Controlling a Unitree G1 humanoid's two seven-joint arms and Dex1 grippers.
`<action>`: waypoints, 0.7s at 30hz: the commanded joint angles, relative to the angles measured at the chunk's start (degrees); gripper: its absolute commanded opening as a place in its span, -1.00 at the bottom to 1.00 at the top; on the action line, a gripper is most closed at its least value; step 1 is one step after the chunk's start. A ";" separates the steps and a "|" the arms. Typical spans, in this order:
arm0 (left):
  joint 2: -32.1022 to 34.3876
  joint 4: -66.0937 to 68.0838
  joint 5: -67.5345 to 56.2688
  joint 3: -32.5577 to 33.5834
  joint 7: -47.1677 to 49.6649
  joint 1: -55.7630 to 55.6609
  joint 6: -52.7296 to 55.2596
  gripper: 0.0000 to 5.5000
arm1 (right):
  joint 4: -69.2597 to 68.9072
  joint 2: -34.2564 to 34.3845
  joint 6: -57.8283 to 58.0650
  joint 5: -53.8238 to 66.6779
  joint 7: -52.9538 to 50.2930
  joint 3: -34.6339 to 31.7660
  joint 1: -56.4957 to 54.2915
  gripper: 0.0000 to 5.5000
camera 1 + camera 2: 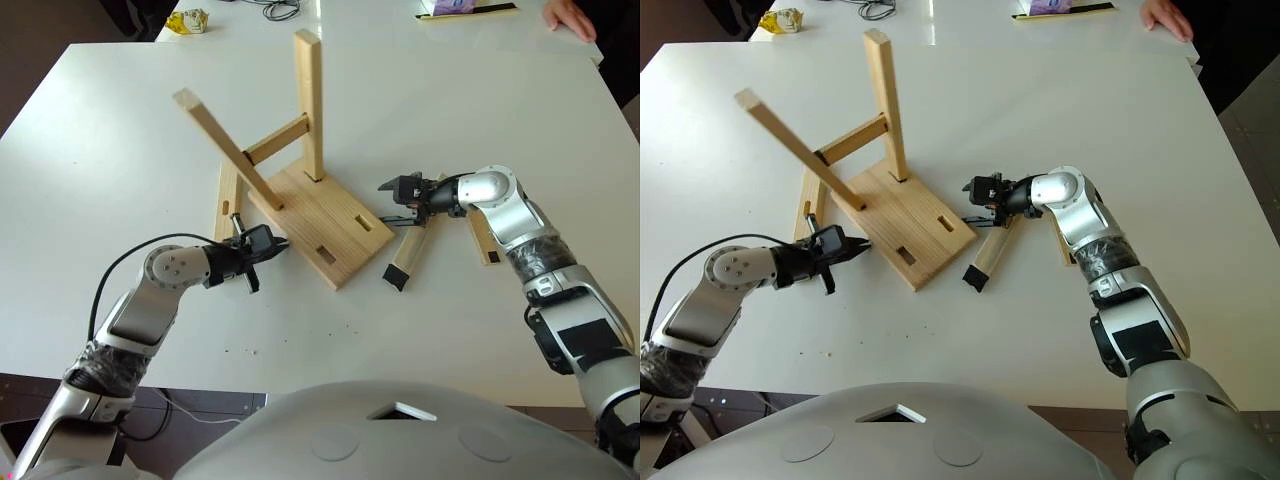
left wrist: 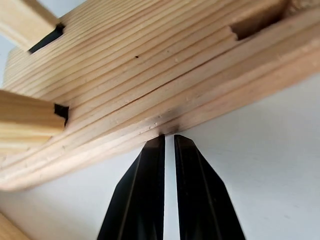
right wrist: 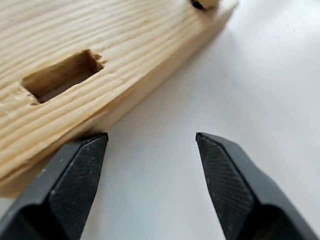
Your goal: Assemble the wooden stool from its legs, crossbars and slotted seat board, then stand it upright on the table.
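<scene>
The slotted seat board (image 1: 320, 225) lies flat mid-table with two legs standing in it: one upright (image 1: 310, 100), one leaning left (image 1: 230, 150). A crossbar (image 1: 275, 142) joins them. My left gripper (image 1: 272, 245) is shut, its tips (image 2: 169, 137) touching the board's near-left edge. My right gripper (image 1: 388, 200) is open at the board's right edge. In the right wrist view one fingertip (image 3: 80, 160) is against the board's side near an empty slot (image 3: 60, 75). A loose leg with a black end (image 1: 410, 255) lies just below the right gripper.
Another loose wooden piece (image 1: 483, 240) lies under my right forearm, and one (image 1: 228, 200) lies flat beside the board's left edge. A yellow object (image 1: 187, 20) and a person's hand (image 1: 570, 15) are on the far table. White tabletop (image 1: 120, 140) spreads to the left.
</scene>
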 commanded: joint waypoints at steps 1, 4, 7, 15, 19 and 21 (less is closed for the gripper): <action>-1.98 2.75 1.33 -1.47 0.39 -1.52 -0.60 -0.86 | -7.67 1.21 5.46 3.20 3.84 1.11 1.35 0.19; -2.73 3.91 1.73 -1.71 0.35 -2.73 -1.18 -0.86 | -10.20 1.31 7.67 3.17 4.33 2.07 3.11 0.19; -3.40 4.09 1.32 -1.84 -0.13 -3.13 -1.64 -0.86 | -11.83 1.72 9.26 3.10 3.85 2.42 4.56 0.19; -6.45 1.21 0.23 -2.86 0.28 -1.26 -0.11 -0.86 | -19.04 0.66 13.51 4.45 5.63 4.01 9.11 0.19; -7.07 -1.21 -0.07 -2.39 1.67 0.81 1.26 -0.86 | -19.28 0.67 14.72 4.71 4.30 3.21 8.69 0.19; -7.05 -2.03 -0.34 -1.31 2.38 1.49 1.97 -0.86 | -18.34 0.72 14.99 4.95 3.34 2.11 7.73 0.19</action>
